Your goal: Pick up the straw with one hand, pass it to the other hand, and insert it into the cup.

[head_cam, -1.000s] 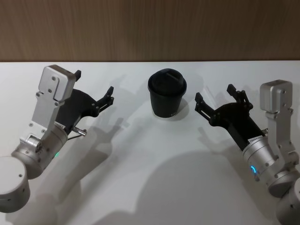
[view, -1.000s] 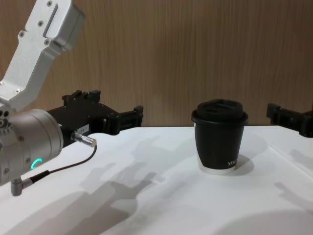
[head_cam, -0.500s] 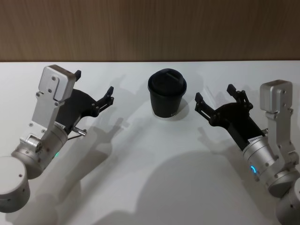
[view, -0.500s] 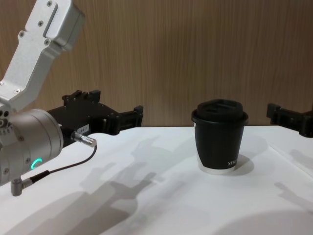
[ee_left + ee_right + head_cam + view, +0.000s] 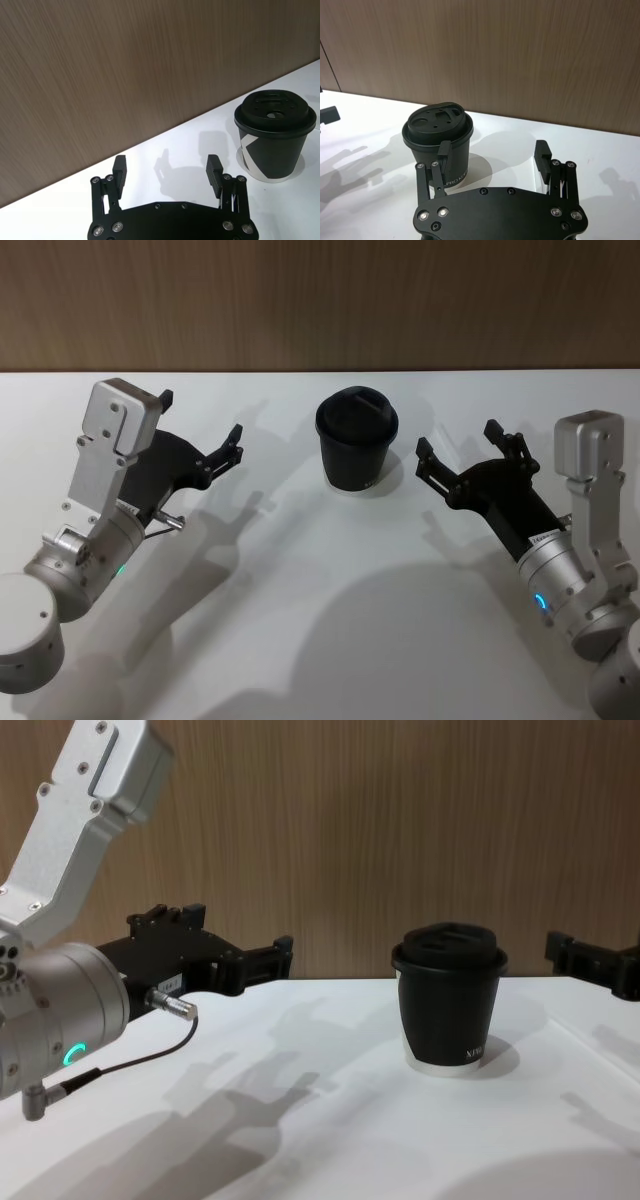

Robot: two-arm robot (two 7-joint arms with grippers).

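Note:
The black lidded cup (image 5: 357,440) stands upright on the white table, at the middle towards the back. My left gripper (image 5: 202,415) hovers to its left, open, with nothing between its fingers. My right gripper (image 5: 457,438) hovers to its right, also open and holding nothing. In the left wrist view the open left gripper (image 5: 166,162) points at the wall, with the cup (image 5: 275,135) off to one side. The right wrist view has the open right gripper (image 5: 493,148) close to the cup (image 5: 437,130). The straw lies on the table by my right gripper's fingers.
A wooden wall (image 5: 320,300) runs along the table's far edge. A thin black cable with a metal plug (image 5: 170,1005) hangs from my left arm. The white table (image 5: 330,620) stretches bare in front of the cup (image 5: 450,1000).

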